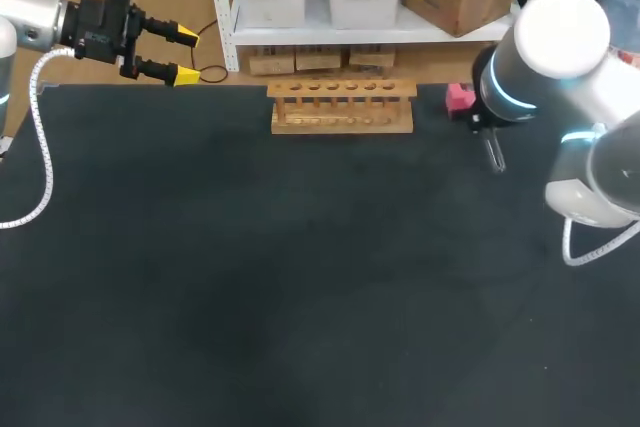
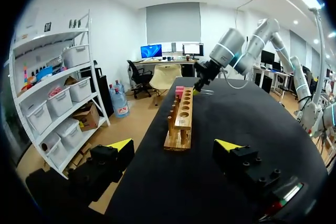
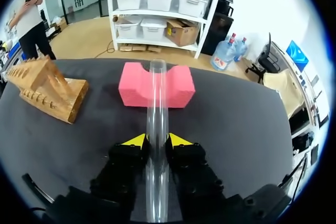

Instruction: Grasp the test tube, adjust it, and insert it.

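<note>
Right wrist view: gripping the clear glass test tube in the right gripper, both yellow tips pressing on its wall from opposite sides, closed on it with no gap. Pinching it partway along rather than at an end, probably for balance and for leaving a free length to enter a hole. Reaching with the far end over the notch of the pink foam block, touching or just above it, impossible to tell which. Judging that block to be the tube's cradle, hence the low hold right beside it at the far right of the black table.

Lying with the long axis along the fingers, pointing straight ahead past the tips toward the block and the table's far edge. Sitting nearer level than upright. Showing in the head view only as a thin length of tube sticking out from under the right arm toward the near side.

Hanging above the far left corner, the left gripper, jaws spread wide, nothing between them. Probably standing clear of the work, or waiting to help with the adjusting. Facing, in the left wrist view, the light wooden rack end-on and well apart from it.

Standing at the far middle of the table between both arms, that rack, holes opening upward. Calling, by this reading, for turning the tube to vertical before inserting.
</note>
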{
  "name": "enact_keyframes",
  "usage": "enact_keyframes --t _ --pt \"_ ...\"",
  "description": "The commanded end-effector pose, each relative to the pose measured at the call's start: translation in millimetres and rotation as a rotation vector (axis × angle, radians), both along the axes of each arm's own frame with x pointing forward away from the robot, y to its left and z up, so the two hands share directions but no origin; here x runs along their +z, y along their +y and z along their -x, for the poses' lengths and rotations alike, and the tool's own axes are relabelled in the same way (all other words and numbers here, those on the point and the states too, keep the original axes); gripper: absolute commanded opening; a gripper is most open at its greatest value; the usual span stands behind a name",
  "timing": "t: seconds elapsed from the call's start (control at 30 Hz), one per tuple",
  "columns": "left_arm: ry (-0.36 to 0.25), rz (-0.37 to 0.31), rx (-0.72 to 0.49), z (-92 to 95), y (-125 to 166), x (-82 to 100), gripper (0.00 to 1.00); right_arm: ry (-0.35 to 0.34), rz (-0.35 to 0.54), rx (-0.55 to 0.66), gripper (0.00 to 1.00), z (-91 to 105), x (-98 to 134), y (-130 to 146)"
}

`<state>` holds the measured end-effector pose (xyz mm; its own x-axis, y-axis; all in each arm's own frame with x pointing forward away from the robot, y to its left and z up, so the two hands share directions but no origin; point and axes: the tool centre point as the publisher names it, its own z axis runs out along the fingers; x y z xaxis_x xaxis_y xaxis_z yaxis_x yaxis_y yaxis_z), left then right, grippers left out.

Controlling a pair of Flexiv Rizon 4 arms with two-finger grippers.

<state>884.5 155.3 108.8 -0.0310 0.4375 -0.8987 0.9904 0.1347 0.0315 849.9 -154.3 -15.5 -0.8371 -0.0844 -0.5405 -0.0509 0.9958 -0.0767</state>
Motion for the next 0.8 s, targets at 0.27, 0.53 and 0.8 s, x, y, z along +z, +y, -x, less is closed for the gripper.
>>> enact_keyframes --t 0.27,0.53,0.8 --pt "-0.002 0.0 0.001 0.6 -0.1 -0.5 1.0 -0.027 0.025 -0.092 0.0 23.0 39.0 0.0" --pt "-0.002 0.0 0.001 0.6 -0.1 -0.5 1.0 -0.073 0.031 -0.153 0.0 35.2 76.4 9.2" --pt "-0.002 0.0 0.001 0.6 -0.1 -0.5 1.0 -0.111 0.037 -0.165 0.0 54.0 108.7 31.4"
